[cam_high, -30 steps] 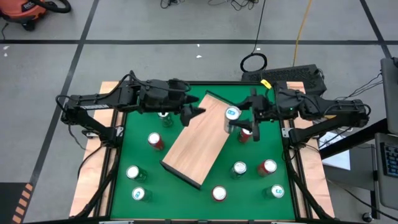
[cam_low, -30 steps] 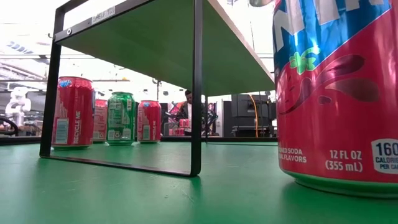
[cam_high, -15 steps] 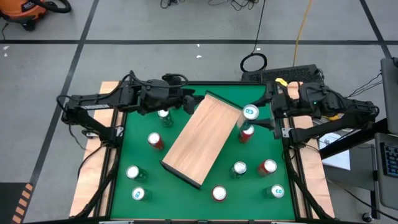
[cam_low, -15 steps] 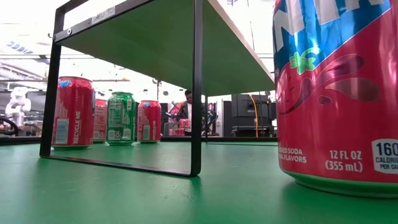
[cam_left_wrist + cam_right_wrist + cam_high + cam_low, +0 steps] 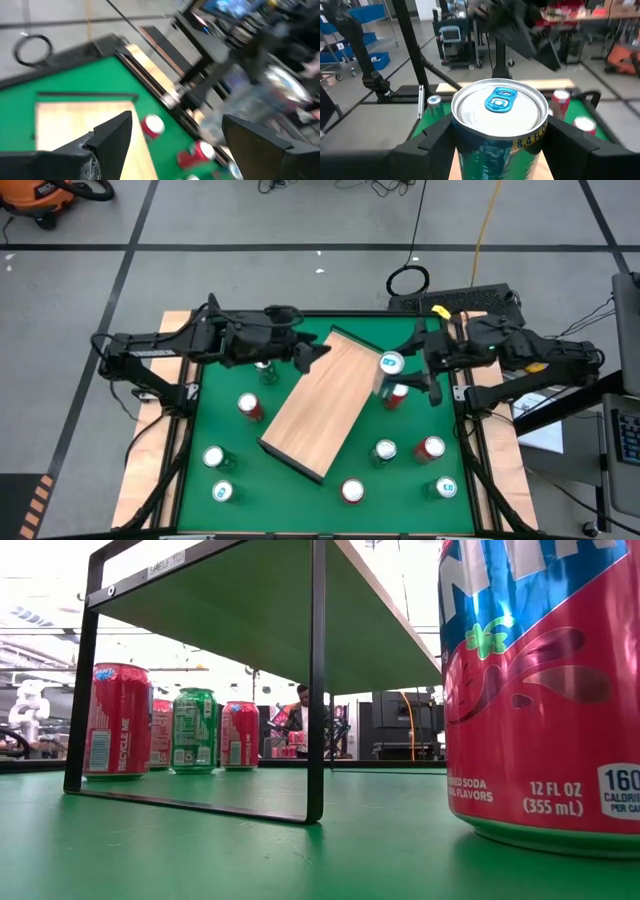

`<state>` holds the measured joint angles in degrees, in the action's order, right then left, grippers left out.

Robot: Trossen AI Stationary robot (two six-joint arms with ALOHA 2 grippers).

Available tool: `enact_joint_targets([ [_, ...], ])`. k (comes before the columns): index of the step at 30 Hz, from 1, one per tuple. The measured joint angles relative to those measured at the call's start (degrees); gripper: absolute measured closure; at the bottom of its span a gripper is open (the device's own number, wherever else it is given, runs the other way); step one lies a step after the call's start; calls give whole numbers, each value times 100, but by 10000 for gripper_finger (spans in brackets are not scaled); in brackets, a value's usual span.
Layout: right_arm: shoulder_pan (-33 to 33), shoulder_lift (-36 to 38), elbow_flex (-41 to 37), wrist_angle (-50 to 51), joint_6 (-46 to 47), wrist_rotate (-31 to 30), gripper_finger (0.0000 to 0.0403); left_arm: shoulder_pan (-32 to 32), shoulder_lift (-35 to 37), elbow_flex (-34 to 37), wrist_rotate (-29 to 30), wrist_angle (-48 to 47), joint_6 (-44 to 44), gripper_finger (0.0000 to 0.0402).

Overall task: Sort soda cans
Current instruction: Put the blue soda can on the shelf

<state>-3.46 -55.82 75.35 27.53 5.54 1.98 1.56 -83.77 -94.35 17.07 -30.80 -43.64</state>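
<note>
While the left arm basically just hangs out by the far end of the board, the right one is where stuff is happening. The right gripper (image 5: 398, 376) has its fingers (image 5: 432, 137) closed partway around a teal can (image 5: 389, 366), one finger on each side of the body, which the right wrist view shows really clearly, pull tab up and can upright. It's carrying that can above the far right edge of the wooden board (image 5: 322, 402), right next to a red can (image 5: 399, 394) that sits on the green mat just beside the board.

What changed: a second ago the can was further over the board, then the arm swung it out toward the right rim, and now it's come back in a bit toward the board's edge. So it looks to me like it's hunting for a drop spot, not letting go yet.

The left gripper (image 5: 311, 354) hasn't moved, fingers wide apart with nothing between them, hovering near the board's far corner, close to a green can (image 5: 264, 367).

The other cans are untouched: seven more scattered on the mat around the board, nothing standing on top of it. I'd say the sorting is barely underway.
</note>
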Motion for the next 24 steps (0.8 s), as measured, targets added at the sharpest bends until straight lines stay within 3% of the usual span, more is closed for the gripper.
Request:
enact_joint_targets([
  [7, 0, -442, 0, -500, 416, 190, 167, 440, 0, 0, -103, -153, 113, 92],
  [24, 221, -873, -8, -325, -623, 120, 167, 645, -4, 0, -213, -294, 670, 92],
])
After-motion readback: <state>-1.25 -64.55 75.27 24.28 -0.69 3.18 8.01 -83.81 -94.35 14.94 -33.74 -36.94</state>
